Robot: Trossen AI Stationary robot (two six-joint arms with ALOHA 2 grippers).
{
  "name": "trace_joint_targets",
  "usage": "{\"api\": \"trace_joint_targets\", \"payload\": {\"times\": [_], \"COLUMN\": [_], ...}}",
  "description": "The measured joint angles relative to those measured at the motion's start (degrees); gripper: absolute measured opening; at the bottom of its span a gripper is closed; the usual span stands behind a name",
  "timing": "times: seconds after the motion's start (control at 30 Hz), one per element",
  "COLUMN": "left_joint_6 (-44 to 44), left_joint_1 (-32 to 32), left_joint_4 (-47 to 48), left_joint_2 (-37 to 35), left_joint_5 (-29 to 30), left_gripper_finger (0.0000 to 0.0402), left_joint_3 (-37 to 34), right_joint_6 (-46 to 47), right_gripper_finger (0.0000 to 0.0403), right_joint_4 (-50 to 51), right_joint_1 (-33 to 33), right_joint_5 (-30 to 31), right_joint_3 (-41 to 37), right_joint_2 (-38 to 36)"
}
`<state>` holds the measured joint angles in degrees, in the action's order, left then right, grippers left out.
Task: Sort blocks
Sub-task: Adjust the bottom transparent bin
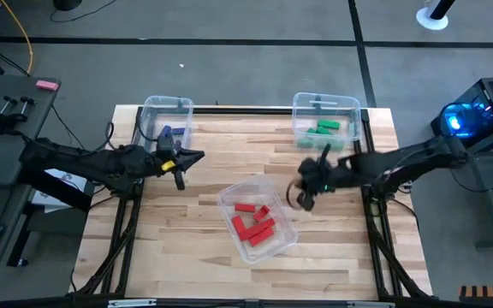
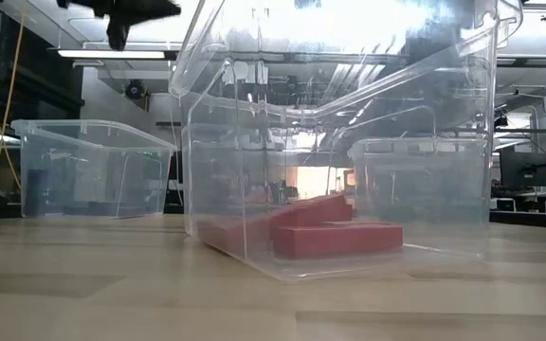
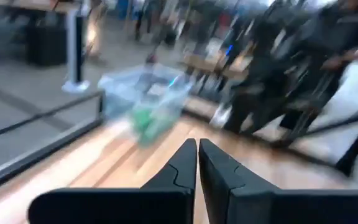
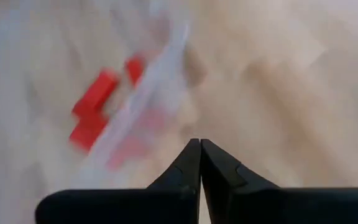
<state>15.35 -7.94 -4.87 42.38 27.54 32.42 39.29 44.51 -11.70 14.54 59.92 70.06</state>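
Above the table (image 1: 187, 257), left gripper (image 3: 197, 149) and right gripper (image 4: 200, 149), jaws pressed together, nothing held.

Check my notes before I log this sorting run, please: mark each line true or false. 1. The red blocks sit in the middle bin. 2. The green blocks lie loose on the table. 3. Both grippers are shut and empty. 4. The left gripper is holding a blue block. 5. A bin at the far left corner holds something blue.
1. True: the red blocks lie in the middle bin.
2. False: the green blocks are inside the far right bin.
3. True: the left gripper and right gripper are closed on nothing.
4. False: it holds nothing.
5. True: a blue block is in the far left bin.
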Motion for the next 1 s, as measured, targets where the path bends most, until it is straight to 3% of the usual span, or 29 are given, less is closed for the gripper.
{"api": "trace_joint_targets", "payload": {"times": [0.13,0.3,0.4,0.63,0.83,1.0], "left_joint_6": [2.84,5.35,5.48,5.60,5.25,4.75], "left_joint_1": [1.57,2.00,2.44,3.14,3.56,3.54], "left_joint_4": [7.04,6.71,4.30,0.10,0.28,0.24], "left_joint_2": [2.59,9.50,14.23,21.63,22.81,22.81], "left_joint_5": [-0.76,-2.96,-2.44,-2.85,-2.98,-3.01], "left_gripper_finger": [0.0002,0.0000,0.0000,0.0000,0.0000,0.0000], "left_joint_3": [-0.09,-0.04,-0.04,-0.03,-0.04,-0.04], "right_joint_6": [10.25,18.85,22.79,25.41,26.82,26.00], "right_gripper_finger": [0.0002,0.0001,0.0001,0.0001,0.0000,0.0000], "right_joint_4": [-9.97,-18.22,-16.82,-23.36,-31.72,-32.19], "right_joint_1": [-4.73,-10.93,-13.52,-16.26,-18.64,-21.23], "right_joint_5": [-3.65,-1.05,2.27,2.84,2.10,1.45], "right_joint_3": [-8.14,-12.13,-12.11,-12.09,-10.04,-5.11], "right_joint_2": [0.11,0.24,1.02,5.90,11.50,16.10]}}
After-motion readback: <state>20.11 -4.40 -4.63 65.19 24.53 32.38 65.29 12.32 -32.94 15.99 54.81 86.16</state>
